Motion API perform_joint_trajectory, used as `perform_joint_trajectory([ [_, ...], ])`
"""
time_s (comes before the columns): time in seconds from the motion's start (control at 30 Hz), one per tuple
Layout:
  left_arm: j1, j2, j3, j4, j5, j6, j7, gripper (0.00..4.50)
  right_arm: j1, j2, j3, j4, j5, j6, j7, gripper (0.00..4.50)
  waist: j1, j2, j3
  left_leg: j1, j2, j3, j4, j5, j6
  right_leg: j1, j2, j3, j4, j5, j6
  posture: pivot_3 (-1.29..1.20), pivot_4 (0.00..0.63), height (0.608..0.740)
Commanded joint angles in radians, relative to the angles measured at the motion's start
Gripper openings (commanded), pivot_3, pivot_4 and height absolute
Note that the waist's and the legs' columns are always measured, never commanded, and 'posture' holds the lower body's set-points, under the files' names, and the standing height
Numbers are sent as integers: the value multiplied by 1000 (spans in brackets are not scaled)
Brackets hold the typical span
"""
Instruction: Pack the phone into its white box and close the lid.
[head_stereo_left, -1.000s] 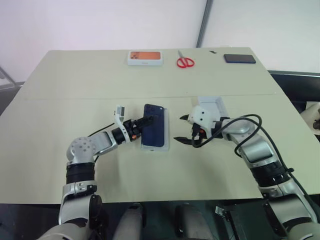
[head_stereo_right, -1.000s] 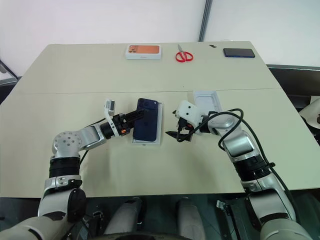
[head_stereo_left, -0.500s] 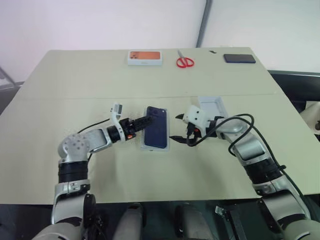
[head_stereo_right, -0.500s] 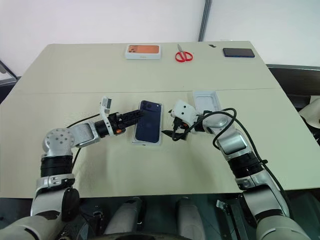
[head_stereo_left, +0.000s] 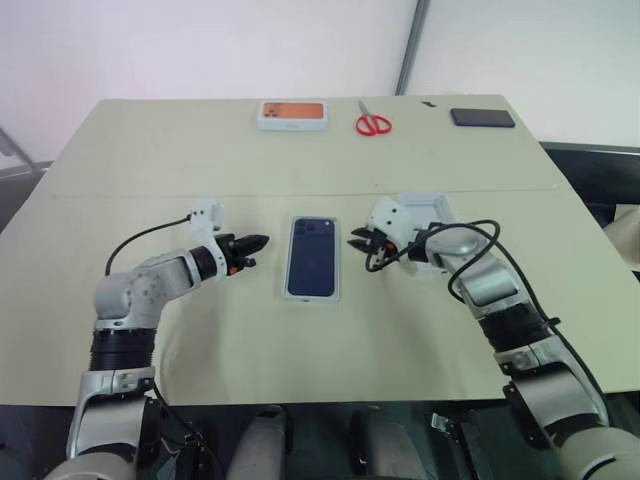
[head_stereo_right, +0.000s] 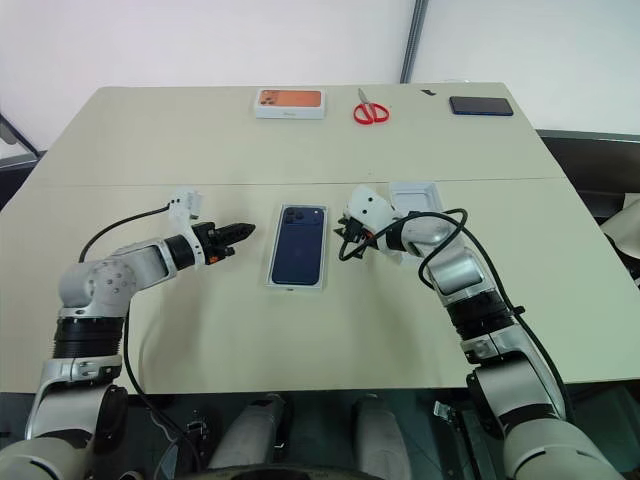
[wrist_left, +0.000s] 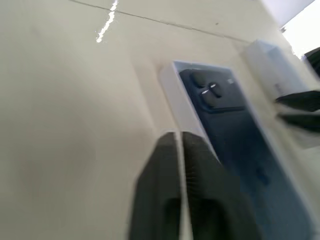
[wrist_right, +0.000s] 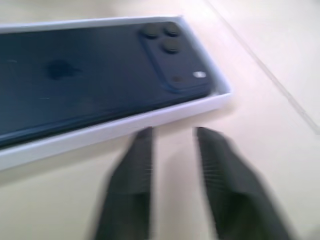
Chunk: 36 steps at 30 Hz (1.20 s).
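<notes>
The dark blue phone (head_stereo_left: 312, 257) lies back up in the white box (wrist_left: 172, 95) at the table's middle, its camera cluster at the far end. My left gripper (head_stereo_left: 255, 241) is shut and empty, a short way to the left of the box and pointing at it. Just right of the box's far corner is my right gripper (head_stereo_left: 358, 240), its fingers (wrist_right: 142, 150) drawn close together with nothing between them. The lid (head_stereo_left: 428, 208) lies open side up behind the right gripper.
Along the table's far edge lie a white box with an orange picture (head_stereo_left: 292, 115), red scissors (head_stereo_left: 373, 124) and a black phone (head_stereo_left: 482, 117). A seam crosses the tabletop just beyond the box.
The phone, tilted before, now lies flat in the box. My left gripper drew back to the left and shut. My right gripper moved towards the box's far corner and closed.
</notes>
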Motion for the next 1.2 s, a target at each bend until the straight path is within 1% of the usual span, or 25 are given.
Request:
perform_joint_trajectory([
  [0.03,-18,-3,-87,10,82,-63,-56,0,-11,8,16,14,-25,-50,-2,47,-2,0,0,0,0,0,0,0,0,0,0,0,0,0,0,0,150,740],
  [0.2,-26,-14,-189,42,177,-120,-112,0,3,44,35,2,-36,-53,-15,47,-5,0,0,0,0,0,0,0,0,0,1,0,1,0,0,0,150,740],
  [0.4,-69,-92,-189,55,171,-93,-153,0,17,67,43,-18,-47,-48,-11,47,0,0,0,0,0,0,1,0,0,1,0,0,1,0,0,0,150,740],
  [0.5,-106,-134,-205,86,188,-103,-169,0,17,34,27,-10,-49,-58,3,47,4,0,0,0,0,-1,1,0,0,1,0,-1,1,0,0,0,150,740],
  [0.6,-152,-185,-180,125,171,-88,-183,0,16,-11,12,9,-54,-72,12,47,6,0,0,0,-1,-1,2,0,0,2,-1,-1,0,0,0,0,150,740],
  [0.73,-178,-217,-226,155,215,-109,-219,0,28,-67,-12,22,-55,-82,23,47,-1,0,0,0,-1,-1,1,0,0,1,0,-1,0,0,1,0,150,740],
  [1.03,-211,-277,-253,232,272,-157,-241,0,104,-120,-43,-55,-48,-49,36,47,-2,0,0,0,0,0,1,0,1,1,0,-1,1,0,0,0,150,740],
  [1.2,-219,-279,-244,259,289,-176,-255,0,122,-134,-53,-78,-56,-38,32,47,0,0,0,0,0,-1,2,0,1,1,0,-1,1,0,1,0,150,740],
])
